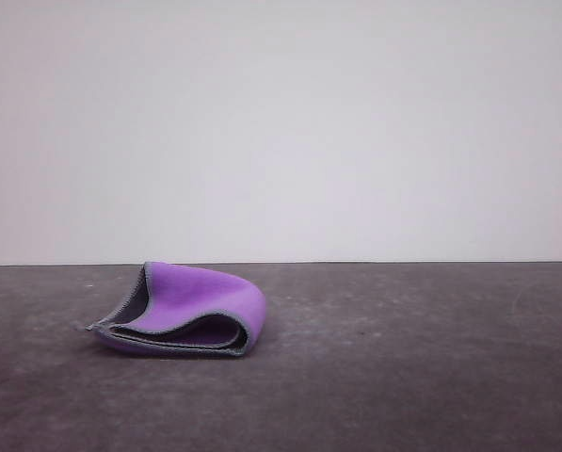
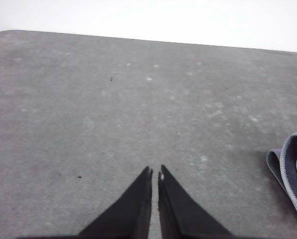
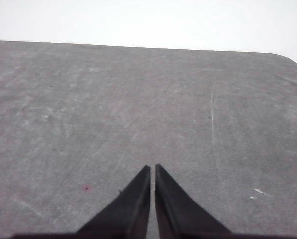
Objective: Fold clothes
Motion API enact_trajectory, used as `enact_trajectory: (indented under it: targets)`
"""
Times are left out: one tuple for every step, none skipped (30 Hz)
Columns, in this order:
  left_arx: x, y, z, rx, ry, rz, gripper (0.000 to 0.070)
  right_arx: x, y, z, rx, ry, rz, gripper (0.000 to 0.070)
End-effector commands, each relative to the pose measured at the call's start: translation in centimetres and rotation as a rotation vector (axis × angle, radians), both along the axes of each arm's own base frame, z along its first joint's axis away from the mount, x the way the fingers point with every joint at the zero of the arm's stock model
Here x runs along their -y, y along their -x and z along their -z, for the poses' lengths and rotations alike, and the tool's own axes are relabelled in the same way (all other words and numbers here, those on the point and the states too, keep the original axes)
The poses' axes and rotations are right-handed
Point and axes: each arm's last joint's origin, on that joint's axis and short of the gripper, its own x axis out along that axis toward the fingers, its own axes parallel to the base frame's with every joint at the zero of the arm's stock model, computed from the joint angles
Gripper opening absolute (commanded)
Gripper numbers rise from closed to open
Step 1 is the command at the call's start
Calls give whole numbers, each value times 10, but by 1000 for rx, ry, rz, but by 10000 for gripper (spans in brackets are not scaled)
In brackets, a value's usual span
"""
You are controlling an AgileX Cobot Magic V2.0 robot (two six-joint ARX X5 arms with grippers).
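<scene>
A dark grey, scuffed table (image 1: 403, 377) w/ pale specks is stretching across the foreground, meeting a plain white wall (image 1: 281, 122) under soft, even light.

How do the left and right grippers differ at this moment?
The left gripper has the folded purple-and-grey cloth off to one side on the table; the right gripper is over bare table. The left gripper's tips look slightly uneven, the right's level. Both are shut and hold nothing.
</scene>
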Motion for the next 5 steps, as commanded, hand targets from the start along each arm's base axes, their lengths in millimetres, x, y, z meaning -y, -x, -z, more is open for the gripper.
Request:
enact_trajectory:
  targets:
    - [0,-1,7,-26,4,-1,23,0,0,0,11,-10,6,16]
    - [0,-1,7,-26,4,-1,23,0,0,0,11,-10,6,16]
    - [0,-1,7,-26,4,-1,23,0,0,0,11,-10,6,16]
    - [0,-1,7,-26,4,-1,23,0,0,0,11,-10,6,16]
    - [0,-1,7,-26,4,-1,23,0,0,0,11,-10,6,16]
